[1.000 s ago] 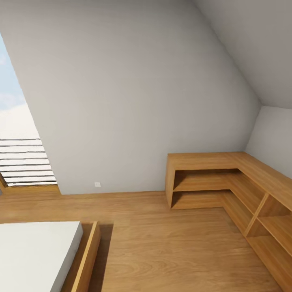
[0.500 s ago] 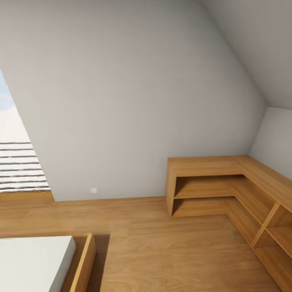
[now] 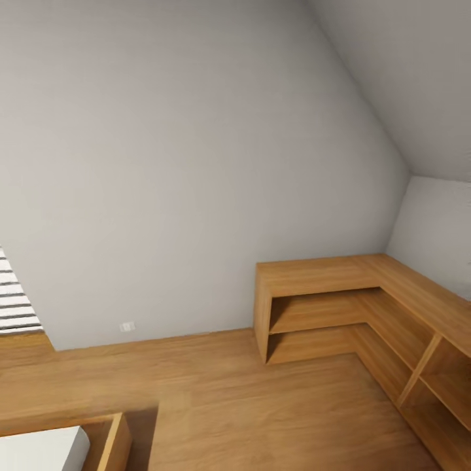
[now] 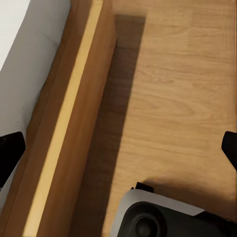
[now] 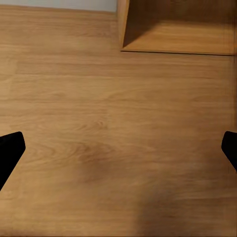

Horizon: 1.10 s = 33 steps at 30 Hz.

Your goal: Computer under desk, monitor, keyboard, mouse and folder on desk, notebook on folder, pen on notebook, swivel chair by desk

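1. No brand, label or writing can be read; the one small mark is a white wall socket (image 3: 127, 326) low on the grey wall (image 3: 196, 163).
2. The things to be tidied lie outside these views, so their look and place cannot be told. The head view takes in the wooden floor (image 3: 248, 405), an L-shaped wooden shelf unit (image 3: 340, 301) in the corner with open compartments, and a bed (image 3: 59, 445) with a white mattress in a wooden frame at the lower left.
3. Against the picture of one second ago, the whole head view has swung: the window blinds (image 3: 13, 307) have slid almost off the left edge and less of the bed shows. The camera has moved, not the furniture.
4. The left gripper (image 4: 118, 148) hangs over the floor beside the bed frame (image 4: 74, 123), its dark fingertips (image 4: 10, 150) wide apart and holding nothing; the robot's base (image 4: 163, 217) shows below it.
5. The right gripper (image 5: 118, 148) hangs over bare floor near the shelf unit's end, its fingertips (image 5: 10, 148) equally spread and empty.
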Tool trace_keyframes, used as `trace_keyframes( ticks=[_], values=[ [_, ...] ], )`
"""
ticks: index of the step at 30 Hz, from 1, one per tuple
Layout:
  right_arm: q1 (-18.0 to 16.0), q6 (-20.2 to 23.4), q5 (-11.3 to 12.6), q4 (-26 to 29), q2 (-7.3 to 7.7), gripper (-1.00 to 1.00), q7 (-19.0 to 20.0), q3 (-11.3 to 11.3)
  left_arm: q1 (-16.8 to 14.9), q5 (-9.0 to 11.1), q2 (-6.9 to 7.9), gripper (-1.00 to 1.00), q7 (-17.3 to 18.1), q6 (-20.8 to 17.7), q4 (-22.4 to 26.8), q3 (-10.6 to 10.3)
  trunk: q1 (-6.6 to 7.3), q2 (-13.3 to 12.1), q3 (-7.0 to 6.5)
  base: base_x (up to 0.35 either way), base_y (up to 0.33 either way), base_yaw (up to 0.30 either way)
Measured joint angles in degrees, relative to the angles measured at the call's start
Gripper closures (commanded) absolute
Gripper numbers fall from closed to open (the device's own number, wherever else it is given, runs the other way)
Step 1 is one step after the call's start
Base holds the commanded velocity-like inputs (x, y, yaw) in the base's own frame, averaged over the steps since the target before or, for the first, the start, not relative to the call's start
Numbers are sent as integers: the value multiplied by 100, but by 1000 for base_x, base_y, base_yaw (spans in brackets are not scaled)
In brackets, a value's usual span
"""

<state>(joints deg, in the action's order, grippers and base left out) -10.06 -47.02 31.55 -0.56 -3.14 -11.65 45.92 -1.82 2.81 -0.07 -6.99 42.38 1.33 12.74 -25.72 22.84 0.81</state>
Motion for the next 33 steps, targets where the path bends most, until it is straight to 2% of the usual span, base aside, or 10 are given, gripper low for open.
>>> trace_keyframes(
  ticks=[33],
  values=[
    [-2, -1, 0, 0, 0, -100, 4, 0, -2, 8, 7, -100, -7, -17, 1, -7, -1, 5, -178, 330, 7, -217]
  ],
)
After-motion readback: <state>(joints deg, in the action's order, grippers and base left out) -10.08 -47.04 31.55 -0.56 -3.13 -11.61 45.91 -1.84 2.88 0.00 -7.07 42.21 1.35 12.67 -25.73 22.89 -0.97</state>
